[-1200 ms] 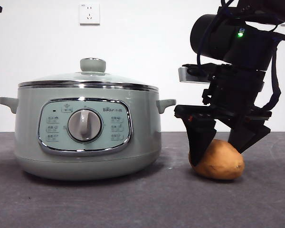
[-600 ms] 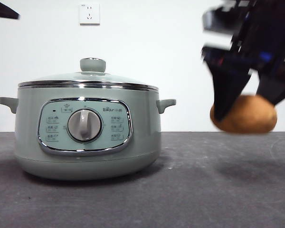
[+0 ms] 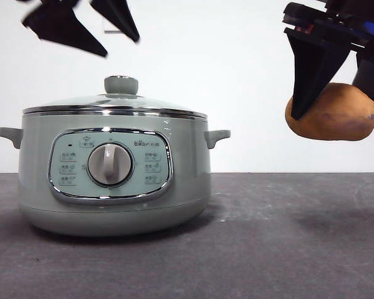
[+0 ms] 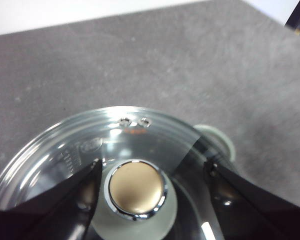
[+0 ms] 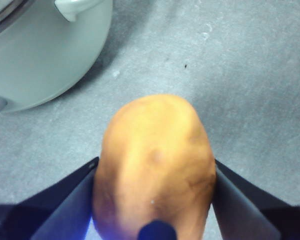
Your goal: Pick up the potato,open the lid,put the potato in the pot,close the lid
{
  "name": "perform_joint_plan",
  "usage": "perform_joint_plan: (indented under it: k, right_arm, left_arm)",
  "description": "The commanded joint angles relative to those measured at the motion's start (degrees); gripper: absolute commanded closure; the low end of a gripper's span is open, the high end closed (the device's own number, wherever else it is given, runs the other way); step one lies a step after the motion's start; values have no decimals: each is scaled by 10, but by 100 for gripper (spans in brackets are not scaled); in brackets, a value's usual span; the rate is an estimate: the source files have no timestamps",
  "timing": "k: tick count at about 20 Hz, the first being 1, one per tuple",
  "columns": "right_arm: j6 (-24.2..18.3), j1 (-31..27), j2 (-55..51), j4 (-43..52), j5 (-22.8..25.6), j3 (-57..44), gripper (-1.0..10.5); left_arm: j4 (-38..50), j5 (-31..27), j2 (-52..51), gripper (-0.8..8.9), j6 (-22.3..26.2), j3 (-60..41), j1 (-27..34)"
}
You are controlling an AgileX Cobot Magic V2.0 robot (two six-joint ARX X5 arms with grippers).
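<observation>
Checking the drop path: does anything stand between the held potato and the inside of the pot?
Yes. The glass lid sits closed on the pot. The right gripper holds the potato off to the side; the left gripper straddles the knob, open.

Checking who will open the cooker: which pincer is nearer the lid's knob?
Left. The left pincer hovers open just above the lid's knob, one jaw to each side, not touching. The right pincer holds the potato aloft, well off beside the pot.

Bright even light, soft shadow under the pot (image 3: 115,180), glare on the lid (image 4: 110,150), blurred fingers (image 3: 81,25) at top
</observation>
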Motion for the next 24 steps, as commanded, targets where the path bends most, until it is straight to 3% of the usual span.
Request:
perform_joint_plan:
  k: [1,10,14,24]
  right_arm:
    - [16,0,1,3,2,0,954]
    - [16,0,1,3,2,0,954]
    - [16,0,1,2,2,0,954]
    - [16,1,-8,35,-3,3,954]
  left_arm:
    - [7,-9,26,468,16,1,-2]
    - [-3,-18,67,481,16,1,-2]
    - [-2,-19,67,831,19,1,-2]
    - [37,-50,-2,822,33,1,-2]
